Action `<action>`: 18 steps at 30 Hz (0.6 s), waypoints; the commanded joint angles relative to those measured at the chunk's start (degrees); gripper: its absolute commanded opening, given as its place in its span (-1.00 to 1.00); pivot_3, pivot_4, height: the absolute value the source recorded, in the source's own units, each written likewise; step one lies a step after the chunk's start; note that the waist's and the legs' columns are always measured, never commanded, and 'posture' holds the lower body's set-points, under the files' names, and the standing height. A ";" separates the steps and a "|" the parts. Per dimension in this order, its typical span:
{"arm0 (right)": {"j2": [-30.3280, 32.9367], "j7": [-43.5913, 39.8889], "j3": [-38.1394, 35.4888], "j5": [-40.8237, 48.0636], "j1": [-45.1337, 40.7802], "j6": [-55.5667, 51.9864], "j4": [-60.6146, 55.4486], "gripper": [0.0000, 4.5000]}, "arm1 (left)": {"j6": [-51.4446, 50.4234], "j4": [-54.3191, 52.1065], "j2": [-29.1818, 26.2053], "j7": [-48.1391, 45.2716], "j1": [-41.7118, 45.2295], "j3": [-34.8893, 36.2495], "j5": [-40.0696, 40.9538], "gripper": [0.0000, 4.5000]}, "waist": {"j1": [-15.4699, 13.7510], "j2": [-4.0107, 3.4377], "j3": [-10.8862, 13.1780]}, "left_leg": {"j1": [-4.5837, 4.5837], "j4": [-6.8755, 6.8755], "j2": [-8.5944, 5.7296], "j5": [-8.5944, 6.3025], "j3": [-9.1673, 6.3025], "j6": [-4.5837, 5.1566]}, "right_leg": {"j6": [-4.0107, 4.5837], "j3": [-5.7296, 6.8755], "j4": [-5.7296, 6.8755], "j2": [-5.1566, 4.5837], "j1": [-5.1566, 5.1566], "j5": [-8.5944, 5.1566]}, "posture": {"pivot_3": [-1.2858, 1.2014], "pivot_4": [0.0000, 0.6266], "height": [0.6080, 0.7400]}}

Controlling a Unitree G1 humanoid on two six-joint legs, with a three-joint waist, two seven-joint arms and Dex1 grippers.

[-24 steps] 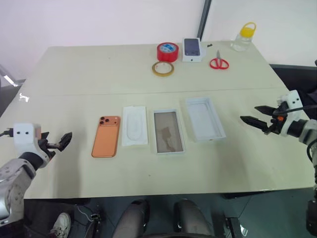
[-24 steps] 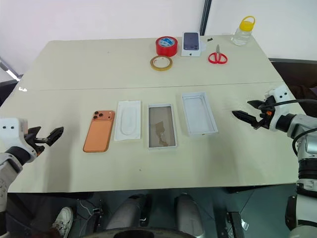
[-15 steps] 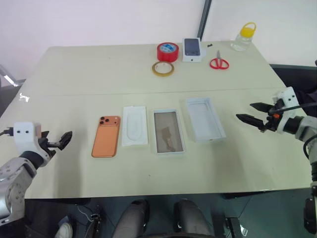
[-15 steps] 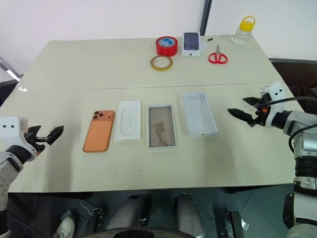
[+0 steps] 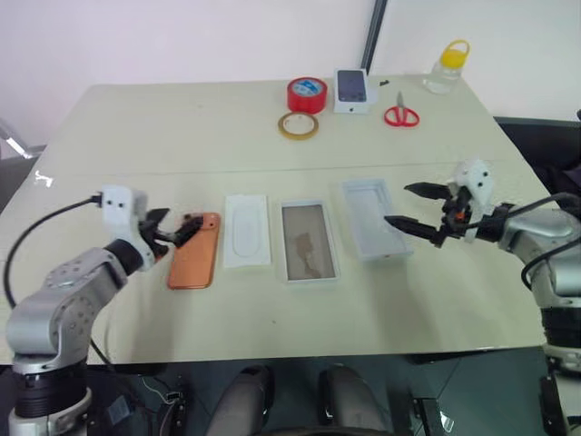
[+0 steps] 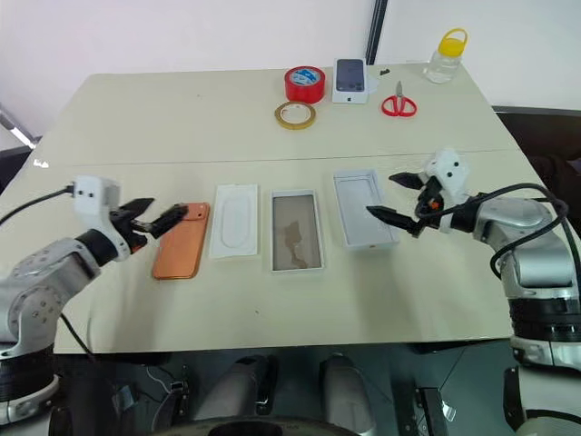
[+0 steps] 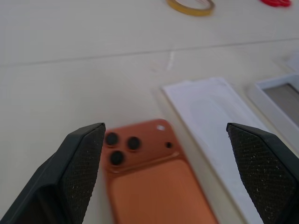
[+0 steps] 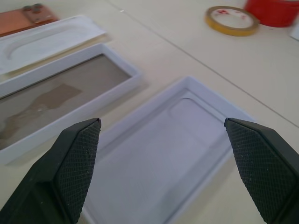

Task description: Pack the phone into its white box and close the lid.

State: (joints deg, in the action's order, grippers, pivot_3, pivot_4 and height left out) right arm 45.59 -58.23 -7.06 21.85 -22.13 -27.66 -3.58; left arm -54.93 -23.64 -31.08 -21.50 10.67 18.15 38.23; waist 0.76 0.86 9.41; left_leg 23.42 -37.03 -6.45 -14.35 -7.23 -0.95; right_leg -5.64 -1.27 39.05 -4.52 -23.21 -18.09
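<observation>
Phone [image 5: 194, 250] lies back-up, left-centre of frame, leftmost in row, well left of white box [image 5: 309, 241]. Likely rigid, slick, flat: pinch long edges. Left gripper [image 5: 172, 235] fingers spread, at lens corner; right gripper [image 5: 410, 205] spread beside lid [image 5: 374, 218].

left claw [image 5: 170, 235] wide apart at the phone [image 5: 194, 251], right claw [image 5: 414, 205] spread over the lid [image 5: 375, 217]

Orange phone [image 5: 194, 251], brown-floored white box [image 5: 309, 241], white lid [image 5: 375, 218], flat, in row.

Orange-copper phone [image 5: 194, 252], brown-floored white box [image 5: 309, 241], all-white lid [image 5: 375, 218], red tape roll [image 5: 307, 94], red scissors [image 5: 400, 114].
</observation>
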 commanded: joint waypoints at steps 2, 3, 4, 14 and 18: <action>-1.03 1.98 1.96 2.00 0.13 -2.36 -11.43 0.99 | -7.22 -0.83 1.94 3.26 4.46 -0.86 4.40 0.97 | -0.01 0.01 0.01 | -0.01 -0.01 0.00 0.00 0.00 0.00 | 0.00 0.00 0.02 0.01 0.00 0.00 | 0.03 -0.52 1.00; -1.26 2.30 2.41 2.31 0.50 -2.90 -13.08 0.99 | -10.22 -0.01 3.29 5.71 6.04 -0.91 4.66 0.97 | -0.07 0.02 0.01 | -0.01 -0.01 0.01 0.00 -0.01 0.00 | 0.00 0.01 0.03 0.01 0.00 0.00 | 0.03 -0.52 1.00; -1.48 2.62 2.78 2.66 0.70 -3.52 -14.40 0.99 | -12.84 0.45 4.24 7.63 7.32 -1.00 4.86 0.97 | -0.18 0.02 0.01 | 0.00 -0.02 0.01 0.00 -0.03 0.00 | 0.00 0.03 0.03 0.02 0.01 0.00 | 0.03 -0.52 1.00; -1.59 0.98 4.92 3.93 1.35 -3.86 -16.99 0.99 | -28.06 0.57 14.51 18.13 11.99 1.77 6.28 0.97 | 0.00 0.06 0.02 | 0.00 -0.07 -0.01 0.03 -0.02 -0.04 | -0.02 0.01 0.04 0.03 0.00 0.00 | 0.03 -0.52 1.00; -1.50 0.77 5.12 4.16 1.79 -3.66 -17.24 0.99 | -29.87 -0.08 15.57 19.93 12.55 1.30 4.50 0.97 | -0.23 0.07 0.02 | 0.00 -0.08 -0.03 0.03 -0.02 -0.05 | -0.02 0.02 0.03 0.02 0.04 0.00 | 0.03 -0.52 1.00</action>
State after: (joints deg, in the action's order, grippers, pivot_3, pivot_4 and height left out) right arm 43.71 -57.21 -0.90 25.10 -20.42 -31.98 -19.07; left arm -84.09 -22.44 -15.68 -2.43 22.94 19.02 43.81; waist 0.53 0.93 9.43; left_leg 23.42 -37.11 -6.48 -14.32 -7.25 -1.00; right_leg -5.66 -1.25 39.08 -4.51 -23.17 -18.09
